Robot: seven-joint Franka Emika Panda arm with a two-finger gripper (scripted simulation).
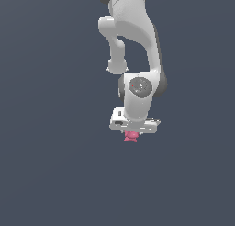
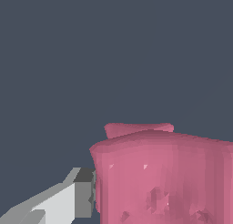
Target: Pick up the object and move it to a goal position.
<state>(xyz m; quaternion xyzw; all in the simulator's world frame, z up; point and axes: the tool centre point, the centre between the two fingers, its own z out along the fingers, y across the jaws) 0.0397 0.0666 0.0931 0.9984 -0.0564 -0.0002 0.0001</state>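
Note:
The object [image 1: 131, 137] is a small pink-red lump that pokes out just beneath the white hand of my gripper [image 1: 131, 135] in the exterior view. In the wrist view the object [image 2: 164, 177] fills much of the picture, very close to the camera. One grey finger [image 2: 84, 191] presses flat against its side. The other finger is hidden behind the object. The gripper is shut on the object. Whether the object rests on the surface or hangs above it cannot be told.
A plain dark blue-grey surface [image 1: 50, 165] fills everything around the arm in both views. The white arm [image 1: 133, 41] comes down from the top of the exterior view. No other objects or goal marker show.

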